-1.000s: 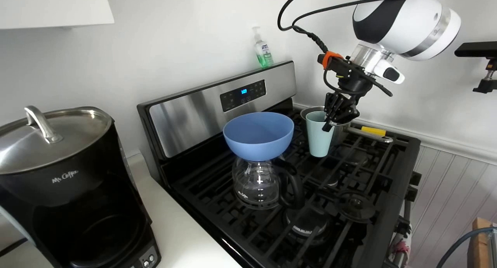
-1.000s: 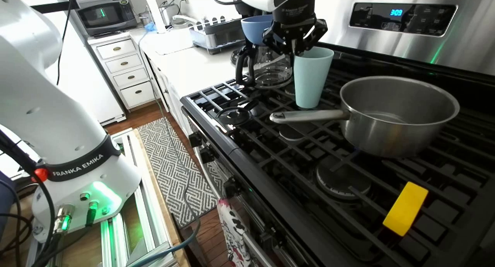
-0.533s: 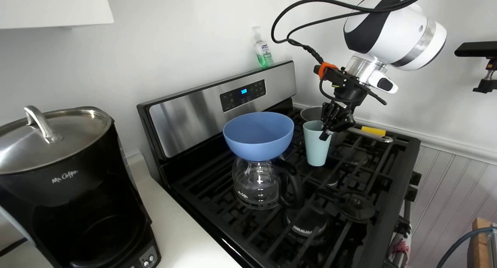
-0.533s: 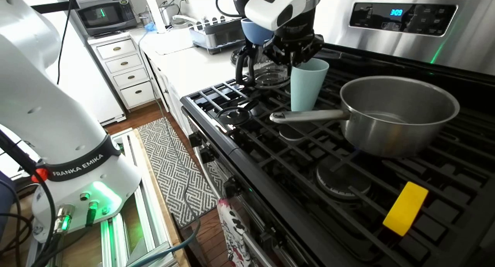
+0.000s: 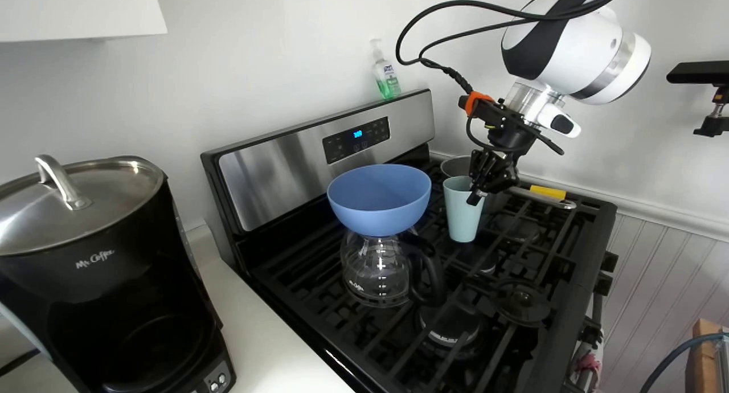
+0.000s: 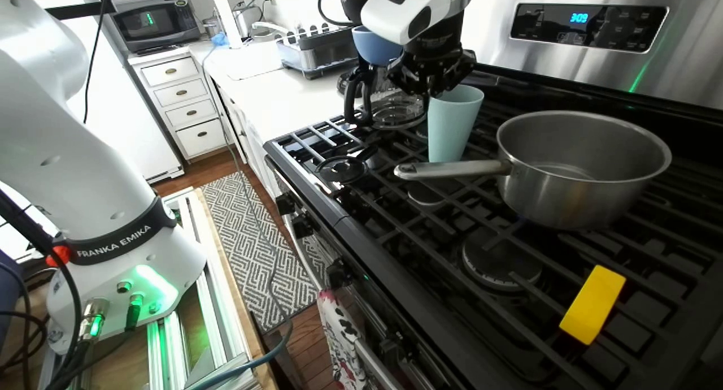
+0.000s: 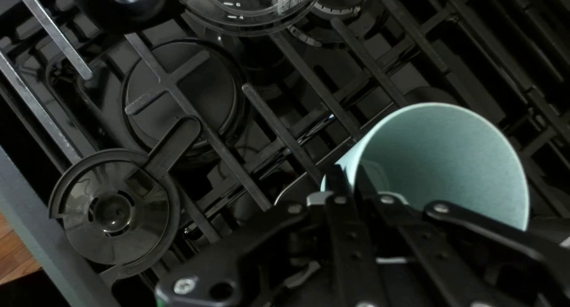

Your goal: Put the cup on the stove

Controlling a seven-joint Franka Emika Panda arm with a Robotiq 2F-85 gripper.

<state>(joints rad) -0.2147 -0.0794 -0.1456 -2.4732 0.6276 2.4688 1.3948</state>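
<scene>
1. the gripper (image 7: 352, 182) is clenched with the wall of the cup (image 6: 454, 127) pinched in it: in the wrist view one of its fingers (image 7: 337, 182) goes down outside the wall, its mate inside.
2. the cup extends below that pinch, mouth up, long axis close to upright, its body off to one side; the pinched wall is the one facing the way the handle (image 6: 452, 169) of the steel pot (image 6: 570, 209) points.
3. the cup is above the stove (image 6: 395, 277), just beside the pot; in an exterior view the pot's handle crosses in front of the cup's base, and from neither exterior view can i tell whether that base touches the grates (image 7: 276, 124).
4. i judge that the coming move turns on this relation, base over grates: a little more lowering if there is a gap, an easing of the pinch if there is none, with some risk of tipping from the off-centre hold.
5. against a second ago, gripper and cup are lower beside the pot in both exterior views; against half a second ago only a slight sideways shift shows.
</scene>
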